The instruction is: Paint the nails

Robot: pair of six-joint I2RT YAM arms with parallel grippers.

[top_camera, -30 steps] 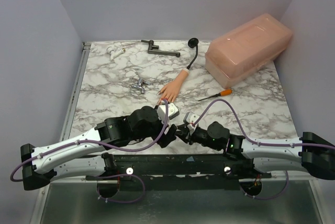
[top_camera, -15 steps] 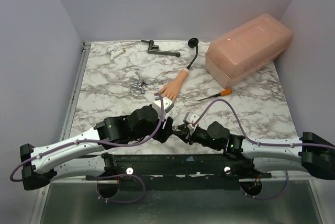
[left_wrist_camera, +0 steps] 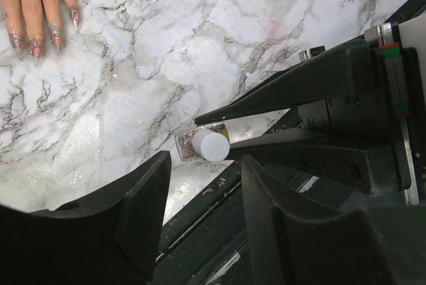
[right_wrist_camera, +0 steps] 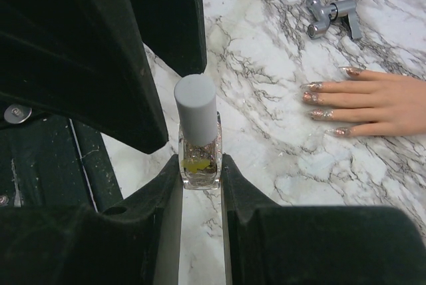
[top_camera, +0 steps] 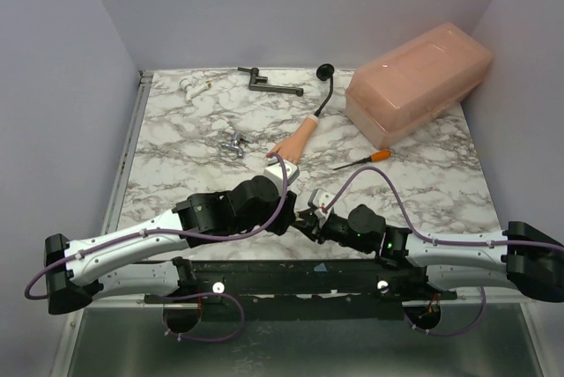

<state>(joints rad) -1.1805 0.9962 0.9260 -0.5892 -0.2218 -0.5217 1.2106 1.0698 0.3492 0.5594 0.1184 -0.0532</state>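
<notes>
1. Two arms meet low in the middle of the top view. The left gripper and right gripper are tip to tip there, too dark and small to tell how their jaws stand. The peach mannequin hand lies just above them on the marble table, and its black stem curves up toward the back wall.
2. At upper right of the same view sits a pink translucent box, with an orange-handled screwdriver below it. A small metal clamp lies left of the mannequin hand.
3. In the left wrist view, the left claw's fingers fill the bottom edge and stand apart. Beyond them, the right claw grips a polish bottle with a white cap. The nails show at upper left, glittery and reddish, well apart from the bottle.
4. In the right wrist view, the right claw is clamped on the upright bottle's glass body at centre. The nails point left at right of centre, and the metal clamp is at upper right.
</notes>
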